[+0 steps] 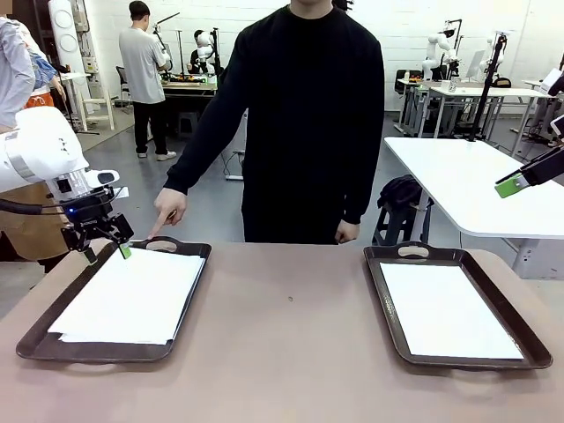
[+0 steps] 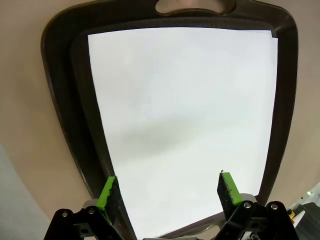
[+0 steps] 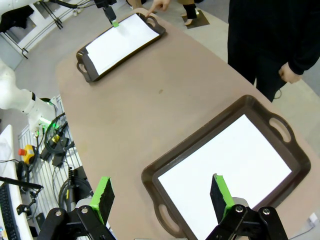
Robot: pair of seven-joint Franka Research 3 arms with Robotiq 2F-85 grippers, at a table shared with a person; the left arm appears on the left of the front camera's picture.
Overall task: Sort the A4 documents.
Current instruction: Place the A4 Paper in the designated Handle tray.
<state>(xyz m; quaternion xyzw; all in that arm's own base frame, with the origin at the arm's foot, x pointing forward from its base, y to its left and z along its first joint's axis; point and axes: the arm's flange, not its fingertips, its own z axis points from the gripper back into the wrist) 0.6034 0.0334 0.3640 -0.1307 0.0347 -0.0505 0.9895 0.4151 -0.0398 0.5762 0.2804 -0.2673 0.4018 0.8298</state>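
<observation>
1. Nearest the front camera is the bare table, with two dark trays set well apart near its left and right ends, so each arm has its own tray.
2. Left tray holds white sheets lying flat. More than one edge shows at the near side, so it looks like a small stack, slightly fanned. Its long axis runs from the robot's side toward the person, leaning a little right as it goes away.
3. Right tray holds a single-looking sheet, flat and squared to the tray walls, long axis again near-to-far.
4. Left gripper hangs above the far left corner of its stack, jaws wide and empty. In the wrist view the pads hang above the paper without touching, which fits a release or a hover.
5. Right gripper is raised off to the right, wide and empty, looking down on its tray from above; probably parked clear.
6. A person's hand points a finger down at the left tray's far handle, perhaps indicating that tray.
</observation>
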